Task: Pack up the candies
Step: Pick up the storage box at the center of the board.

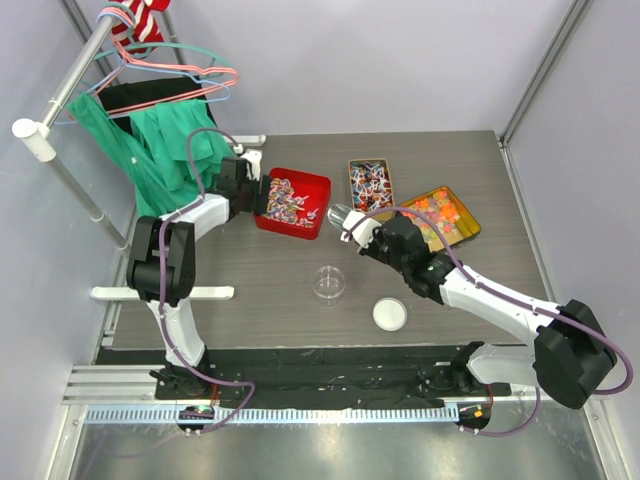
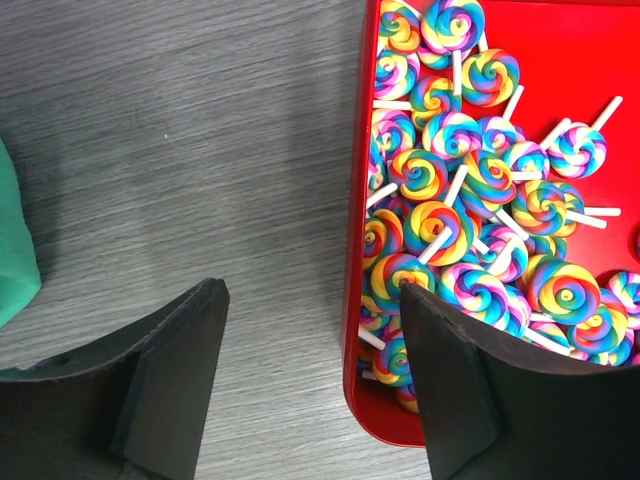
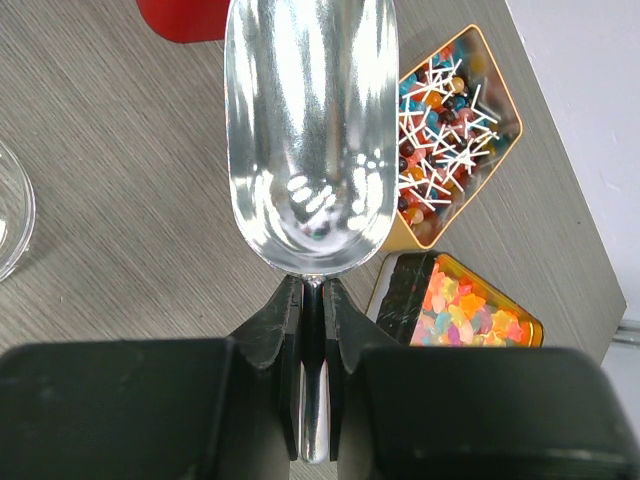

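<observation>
The candies [image 1: 285,200] are rainbow-swirl sweets on white sticks, heaped in a red tray [image 1: 318,184] at the back middle of the table. My left gripper [image 1: 261,194] is at the tray's left side. In the left wrist view the left gripper [image 2: 310,288] is open and straddles the tray's wall [image 2: 355,330]: one finger is over the table and the other is over the candies [image 2: 450,200]. My right gripper [image 1: 352,228] is shut on the handle of a shiny metal scoop [image 1: 338,214]. The scoop [image 3: 310,130], in the right gripper [image 3: 313,290], is empty and points toward the tray.
A clear round dish [image 1: 328,284] and a white lid [image 1: 390,314] lie in front of the arms. Behind the right gripper are a tin of dark stick sweets [image 1: 369,184] and a tin of orange and yellow pieces [image 1: 443,215]. Green cloth [image 1: 170,150] hangs at the back left.
</observation>
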`<action>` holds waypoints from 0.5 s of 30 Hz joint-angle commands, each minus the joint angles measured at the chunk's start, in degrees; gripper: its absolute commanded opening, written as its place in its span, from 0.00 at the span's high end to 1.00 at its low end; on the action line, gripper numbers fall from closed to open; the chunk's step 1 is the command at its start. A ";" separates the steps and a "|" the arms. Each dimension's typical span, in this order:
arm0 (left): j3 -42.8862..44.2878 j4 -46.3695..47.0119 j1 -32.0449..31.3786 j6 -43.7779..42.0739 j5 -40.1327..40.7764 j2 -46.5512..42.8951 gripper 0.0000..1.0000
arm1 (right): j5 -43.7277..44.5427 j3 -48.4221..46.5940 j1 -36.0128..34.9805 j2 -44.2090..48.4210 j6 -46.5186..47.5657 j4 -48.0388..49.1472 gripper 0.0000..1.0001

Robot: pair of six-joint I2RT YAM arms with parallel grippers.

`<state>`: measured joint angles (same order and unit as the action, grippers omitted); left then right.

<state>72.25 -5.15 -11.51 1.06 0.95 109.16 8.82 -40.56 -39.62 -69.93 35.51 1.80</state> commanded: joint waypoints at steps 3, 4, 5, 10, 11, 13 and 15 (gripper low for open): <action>-0.88 2.42 0.96 -0.80 -2.18 -2.55 0.30 | -0.56 -0.14 0.06 -0.12 0.18 3.73 0.99; -1.23 2.51 1.31 -0.80 -2.09 -3.16 0.30 | -0.56 -0.14 0.15 -0.20 0.09 3.73 0.99; -1.41 2.42 1.49 -0.80 -2.18 -3.43 0.31 | -0.38 -0.14 0.07 -0.21 0.18 3.73 0.99; -3.34 4.00 2.45 -0.80 -2.09 -5.10 0.31 | -0.12 -0.14 0.15 -0.56 0.26 3.73 0.99; -3.52 4.27 2.54 -0.80 -2.18 -5.45 0.31 | -0.12 -0.14 0.07 -0.64 0.44 3.73 0.99; -4.31 4.79 2.63 -0.80 -2.36 -5.63 0.31 | 0.14 -0.14 0.06 -0.73 0.53 3.73 0.99; -4.31 4.88 2.72 -2.10 -2.62 -5.02 0.31 | 0.15 -0.05 0.15 -0.91 0.53 3.73 0.99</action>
<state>68.31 -3.60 -9.19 0.99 -1.02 106.26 8.64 -40.49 -39.62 -70.43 35.68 2.17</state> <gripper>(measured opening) 0.690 0.144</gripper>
